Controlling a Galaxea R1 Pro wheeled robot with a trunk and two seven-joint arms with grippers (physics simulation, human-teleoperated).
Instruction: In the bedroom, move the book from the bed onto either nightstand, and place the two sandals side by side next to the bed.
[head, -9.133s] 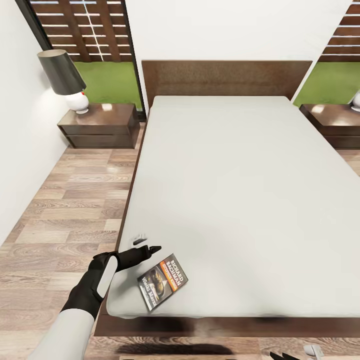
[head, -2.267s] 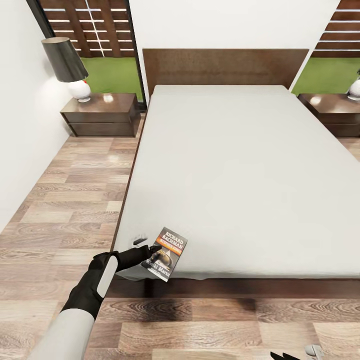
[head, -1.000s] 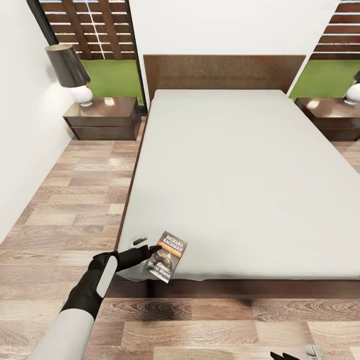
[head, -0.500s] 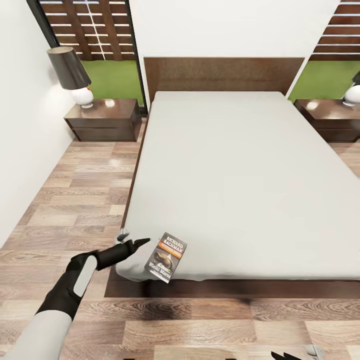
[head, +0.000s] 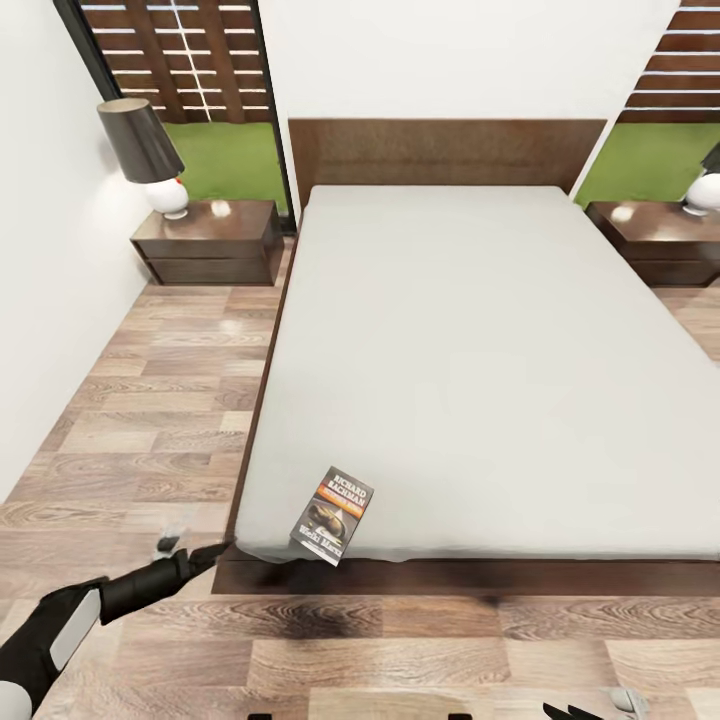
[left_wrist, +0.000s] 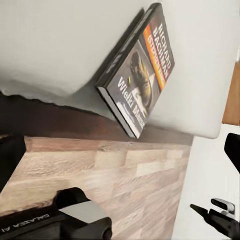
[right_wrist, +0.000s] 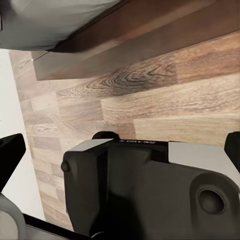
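Book (head: 333, 515) overhangs the bed (head: 470, 380) corner, easing a pinch; left gripper (head: 190, 547) open, empty; right jaws unclear.

A home bedroom: a large bed (head: 470, 370) against the far wall, a nightstand (head: 208, 243) and lamp (head: 145, 150) at its left.

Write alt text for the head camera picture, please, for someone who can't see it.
A paperback book lies on the near left corner of a grey bed, overhanging the edge. The robot's black left gripper is beside that corner, over wood floor, not touching the book. Dark nightstands with lamps flank the headboard.
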